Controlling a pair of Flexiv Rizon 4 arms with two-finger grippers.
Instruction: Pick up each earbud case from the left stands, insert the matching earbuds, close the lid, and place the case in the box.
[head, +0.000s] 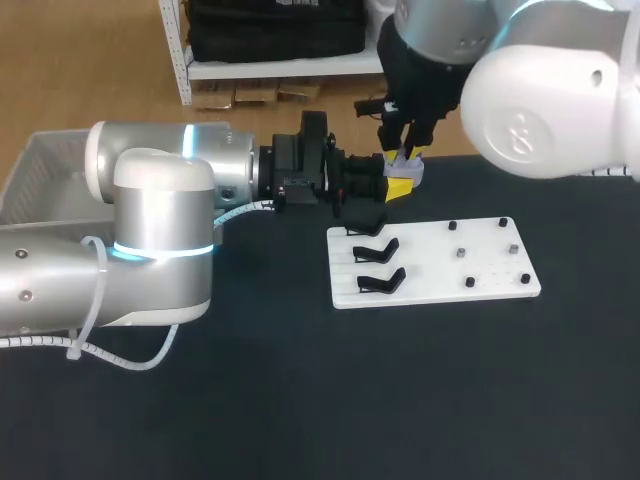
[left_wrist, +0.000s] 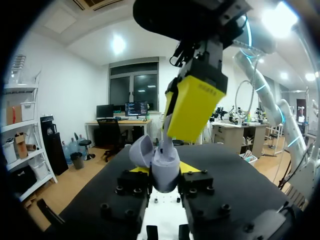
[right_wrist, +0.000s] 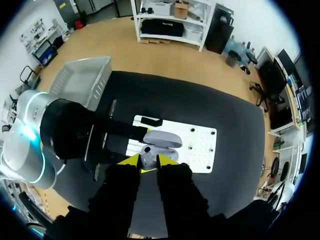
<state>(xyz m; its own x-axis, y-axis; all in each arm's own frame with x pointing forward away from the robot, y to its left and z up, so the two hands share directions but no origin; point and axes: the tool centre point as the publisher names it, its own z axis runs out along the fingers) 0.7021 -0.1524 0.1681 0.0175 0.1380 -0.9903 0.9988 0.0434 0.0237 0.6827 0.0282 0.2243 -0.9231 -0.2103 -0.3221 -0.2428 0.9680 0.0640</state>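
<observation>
My left gripper (head: 399, 187) reaches in from the left and is shut on the body of a lavender earbud case (head: 409, 172) above the table's far edge. In the left wrist view the case (left_wrist: 165, 170) sits between the two fingers with its lid (left_wrist: 142, 150) swung open. My right gripper (head: 406, 152) hangs straight down over it. Its yellow fingers (left_wrist: 195, 105) stand close together, their tips at the case's open well, pinching a small pale earbud (left_wrist: 161, 145). In the right wrist view the open case (right_wrist: 159, 140) lies just ahead of that gripper (right_wrist: 148, 161).
A white board (head: 490, 292) lies right of centre, with three bare black stands (head: 380, 250) along its left side and several small pegs (head: 461, 254) on its right. A grey mesh box (head: 45, 165) sits at the table's far left, behind my left arm.
</observation>
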